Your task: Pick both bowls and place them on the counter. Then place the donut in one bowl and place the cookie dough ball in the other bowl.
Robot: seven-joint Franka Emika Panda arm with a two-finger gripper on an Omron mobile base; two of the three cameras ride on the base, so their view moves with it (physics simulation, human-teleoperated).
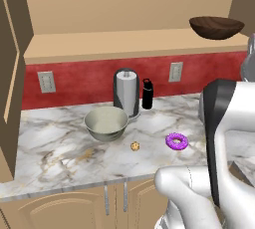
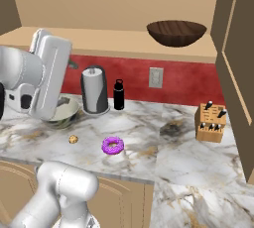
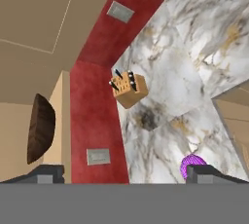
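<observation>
The gripper (image 3: 124, 173) is released and empty, and the wooden bowl (image 3: 40, 128) still on the shelf (image 2: 99, 38) lies up and off toward one fingertip, well apart.

Grey-green bowl (image 1: 105, 123) upright on marble counter (image 1: 60, 148). Brown wooden bowl (image 1: 216, 27) upright on the shelf above. Tan dough ball (image 1: 135, 146) lies near the grey-green bowl; purple donut (image 1: 177, 141) flat, just beyond it.
</observation>
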